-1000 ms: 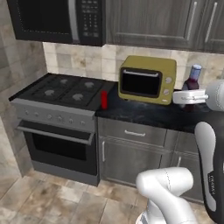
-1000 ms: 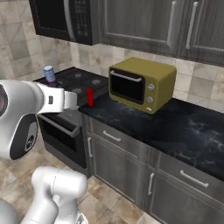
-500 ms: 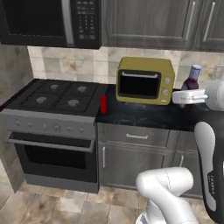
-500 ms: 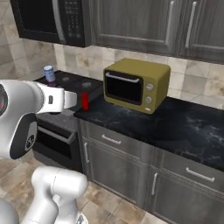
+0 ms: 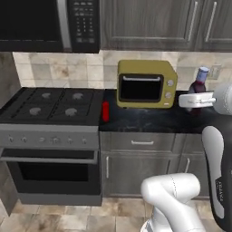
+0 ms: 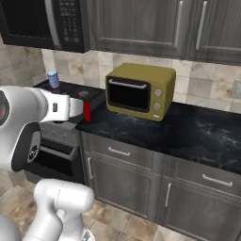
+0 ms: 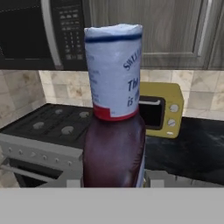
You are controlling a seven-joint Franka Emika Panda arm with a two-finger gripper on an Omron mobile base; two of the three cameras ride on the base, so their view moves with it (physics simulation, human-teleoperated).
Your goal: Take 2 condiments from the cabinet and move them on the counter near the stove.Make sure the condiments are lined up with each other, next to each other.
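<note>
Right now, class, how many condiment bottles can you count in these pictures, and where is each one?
2. The red squeeze bottle stands on the counter beside the stove. The dark brown bottle is held upright in the gripper. Others may be hidden inside the closed cabinets.

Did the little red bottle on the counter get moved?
No. The red bottle stands at the same spot by the stove's right edge, left of the toaster oven; the camera moved.
</note>
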